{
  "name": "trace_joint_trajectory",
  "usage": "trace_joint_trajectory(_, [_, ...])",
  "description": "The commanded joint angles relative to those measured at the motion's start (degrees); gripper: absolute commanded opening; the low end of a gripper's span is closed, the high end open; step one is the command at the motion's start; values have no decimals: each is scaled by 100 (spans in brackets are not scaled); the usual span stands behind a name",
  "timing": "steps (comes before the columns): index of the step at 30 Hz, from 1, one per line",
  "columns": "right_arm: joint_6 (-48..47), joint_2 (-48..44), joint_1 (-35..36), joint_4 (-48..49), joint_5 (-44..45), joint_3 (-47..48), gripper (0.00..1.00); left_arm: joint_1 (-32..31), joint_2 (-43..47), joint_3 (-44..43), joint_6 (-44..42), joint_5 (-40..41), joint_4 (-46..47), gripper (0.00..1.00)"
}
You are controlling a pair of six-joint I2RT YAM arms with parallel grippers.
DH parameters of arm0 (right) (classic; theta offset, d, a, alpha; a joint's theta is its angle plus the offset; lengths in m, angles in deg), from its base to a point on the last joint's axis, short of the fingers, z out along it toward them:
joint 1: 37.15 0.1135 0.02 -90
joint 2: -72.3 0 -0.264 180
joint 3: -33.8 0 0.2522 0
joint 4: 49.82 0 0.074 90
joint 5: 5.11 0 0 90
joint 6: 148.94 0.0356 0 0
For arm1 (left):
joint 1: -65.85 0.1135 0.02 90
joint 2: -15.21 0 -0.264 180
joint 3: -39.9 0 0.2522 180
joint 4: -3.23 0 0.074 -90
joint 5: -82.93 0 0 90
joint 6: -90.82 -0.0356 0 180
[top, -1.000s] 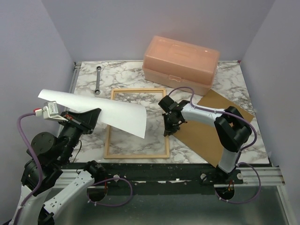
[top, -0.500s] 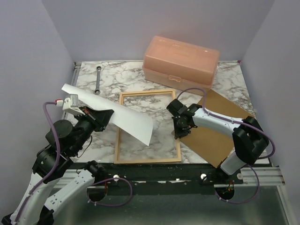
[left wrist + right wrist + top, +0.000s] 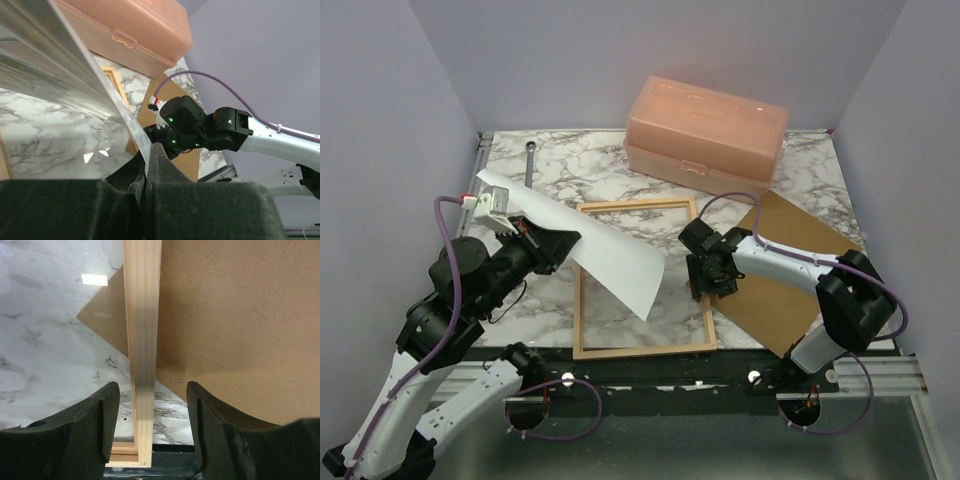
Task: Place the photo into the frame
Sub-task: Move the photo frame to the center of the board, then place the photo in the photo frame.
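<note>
The photo (image 3: 605, 250) hangs tilted in the air with its white back up, its far end over the left part of the frame (image 3: 642, 349). My left gripper (image 3: 548, 243) is shut on the photo's near edge. In the left wrist view the glossy sheet (image 3: 60, 75) runs out from the closed left gripper (image 3: 148, 150). The light-wood frame lies flat on the marble. My right gripper (image 3: 712, 280) stands open over the frame's right rail. In the right wrist view that rail (image 3: 142, 340) runs between the spread fingers (image 3: 97, 415) of my right gripper (image 3: 152, 395), touching neither.
A brown backing panel (image 3: 785, 270) lies right of the frame, one corner (image 3: 102, 315) under the rail. A peach plastic box (image 3: 705, 130) stands at the back. A wrench (image 3: 528, 165) lies at the back left. The table's front edge (image 3: 720, 360) is close in front of the frame.
The right gripper dragged the frame rightward, then opened off its rail. The left arm carried the photo to the right, toward the frame.
</note>
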State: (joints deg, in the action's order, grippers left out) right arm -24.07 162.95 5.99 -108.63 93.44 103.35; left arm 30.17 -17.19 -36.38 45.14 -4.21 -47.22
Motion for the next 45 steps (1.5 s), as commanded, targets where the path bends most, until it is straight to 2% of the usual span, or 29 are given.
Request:
trace_joint_trajectory(1, [-89,-251,20,-107,200,193,67,28,-347,-260,-47,-684,49,0])
trace_joint_trajectory(4, [-118,-412,-77,-89,-126,222,77,26,-581,-260,-12,-931,169,0])
trace_joint_trajectory(9, [-233,-892,-682,139,-1217,57,87,26,-1048,-316,50,-1585,554,0])
trace_joint_trajectory(18, [-436,-1578,-2230,269,-2605,-328,97,26,-2039,-852,151,-3241,1409,0])
trace_joint_trajectory(22, [-458,-1653,-2525,267,-2734,-442,98,52,-1789,-414,203,-3065,1810,0])
trace_joint_trajectory(24, [-472,-1665,-2612,269,-2774,-480,98,180,-1726,-138,209,-3070,1687,0])
trace_joint_trajectory(33, [-564,-1602,-2697,242,-2632,-516,98,997,-1945,1827,246,-3794,1503,0])
trace_joint_trajectory(36, [-590,-1588,-2697,221,-2540,-501,98,1404,-2182,2230,106,-4000,1393,0])
trace_joint_trajectory(39, [-609,-1564,-2696,209,-2493,-499,98,1693,-2498,2244,-314,-4027,998,0])
trace_joint_trajectory(45, [-639,-1480,-2697,251,-2455,-533,98,1793,-3090,1540,-1315,-3193,-141,0])
